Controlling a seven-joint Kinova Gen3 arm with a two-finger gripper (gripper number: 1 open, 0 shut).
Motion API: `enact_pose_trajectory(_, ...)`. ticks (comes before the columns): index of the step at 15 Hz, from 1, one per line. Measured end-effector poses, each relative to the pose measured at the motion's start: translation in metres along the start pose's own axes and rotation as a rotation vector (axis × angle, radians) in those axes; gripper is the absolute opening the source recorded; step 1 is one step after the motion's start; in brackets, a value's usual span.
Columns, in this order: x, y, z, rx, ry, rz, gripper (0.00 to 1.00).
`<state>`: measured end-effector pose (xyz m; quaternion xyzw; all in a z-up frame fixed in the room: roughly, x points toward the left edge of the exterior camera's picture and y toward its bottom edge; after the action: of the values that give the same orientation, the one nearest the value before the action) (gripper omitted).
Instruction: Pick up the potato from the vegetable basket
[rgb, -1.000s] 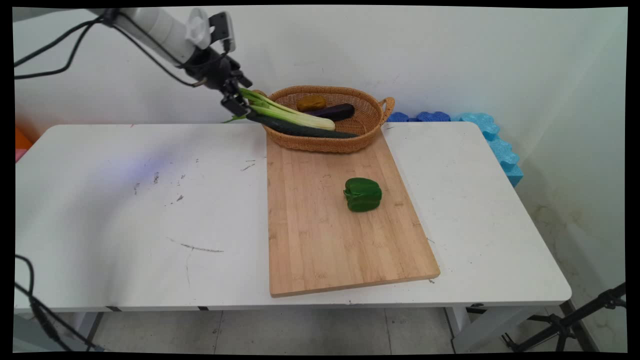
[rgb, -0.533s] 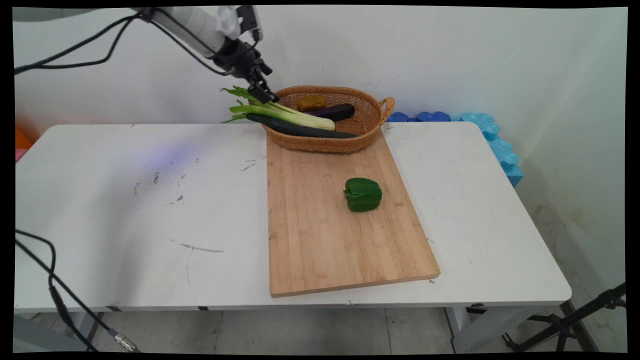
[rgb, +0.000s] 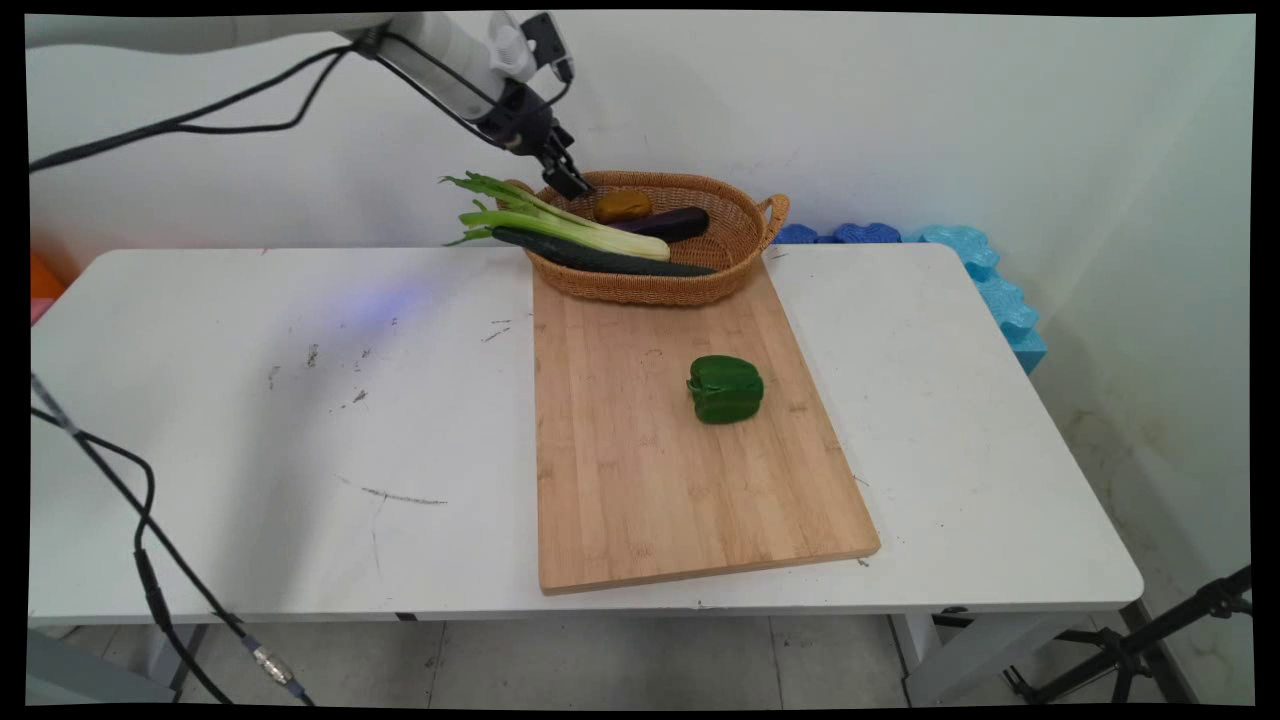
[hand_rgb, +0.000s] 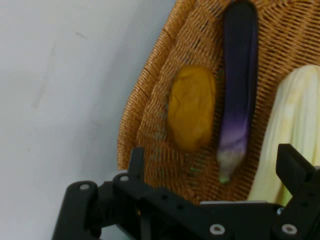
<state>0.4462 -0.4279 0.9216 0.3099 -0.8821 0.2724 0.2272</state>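
My gripper (rgb: 574, 185) hangs open over the back left rim of a wicker basket (rgb: 748, 222), holding nothing. Nearest to it is a yellow-brown potato (rgb: 622, 206), just to its right. A purple eggplant (rgb: 676, 223) lies beside the potato. A leek (rgb: 560, 225) and a dark cucumber (rgb: 600, 262) lie across the basket, their ends sticking out over the left rim. In the hand view the gripper (hand_rgb: 215, 165) frames the potato (hand_rgb: 191, 107), the eggplant (hand_rgb: 240, 75) and the leek's pale stalk (hand_rgb: 292, 125) on the basket's weave (hand_rgb: 150, 100).
A wooden cutting board (rgb: 650, 490) lies in front of the basket with a green bell pepper (rgb: 726, 388) on it. Blue foam pieces (rgb: 990, 280) line the wall at the table's back right. Black cables hang at the left.
The gripper has moved right and slightly down, from the leek's leafy end to above the basket's rim near the potato. The leek's leaves now show.
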Motion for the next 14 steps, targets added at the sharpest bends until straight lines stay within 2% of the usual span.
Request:
enact_pose_trajectory(6, 0.006, 0.001, 0.051, 0.013, -0.022, -0.083, 1.00)
enact_pose_trajectory(14, 0.007, 0.006, 0.094, 0.015, -0.042, -0.156, 1.00)
